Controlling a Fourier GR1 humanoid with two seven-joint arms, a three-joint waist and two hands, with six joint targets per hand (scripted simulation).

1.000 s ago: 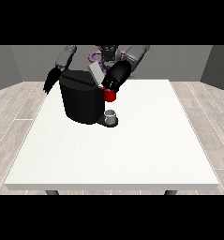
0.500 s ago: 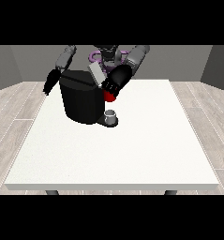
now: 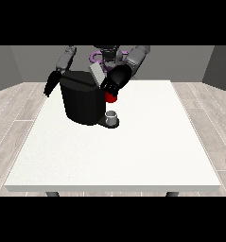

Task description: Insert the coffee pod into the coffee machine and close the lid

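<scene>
Coffee machine (image 3: 82, 100) stands upper left of centre on the tabletop (image 3: 133, 151). Hand at the view's right (image 3: 115, 81) sits at its top; finger state cannot be told. Judged step: insertion. Next: closing the lid (image 3: 96, 73).

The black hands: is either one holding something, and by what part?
Cannot be told. The hand at the view's right is at the coffee machine by a red thing; the other hand holds nothing.

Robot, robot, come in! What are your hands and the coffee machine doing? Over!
Hand at view's right at coffee machine top, by a red thing at the machine. Hand at view's left hangs beside machine. Grey thing at machine's base.
</scene>
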